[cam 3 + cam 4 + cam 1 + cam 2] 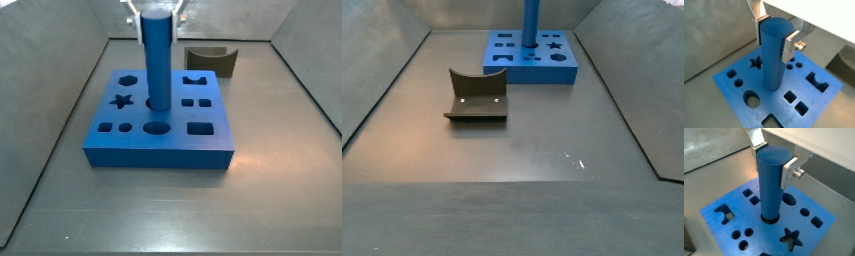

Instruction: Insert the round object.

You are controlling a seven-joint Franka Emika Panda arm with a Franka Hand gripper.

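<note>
While upright on the holed block (744, 82), round object (775, 50), top pinched by hand (775, 31).

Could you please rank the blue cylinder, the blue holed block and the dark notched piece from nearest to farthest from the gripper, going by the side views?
1. Blue cylinder: clamped between the fingers of the gripper.
2. Holed block: directly beneath, under the cylinder's base.
3. Dark notched piece: on the floor, close to the block.
</note>
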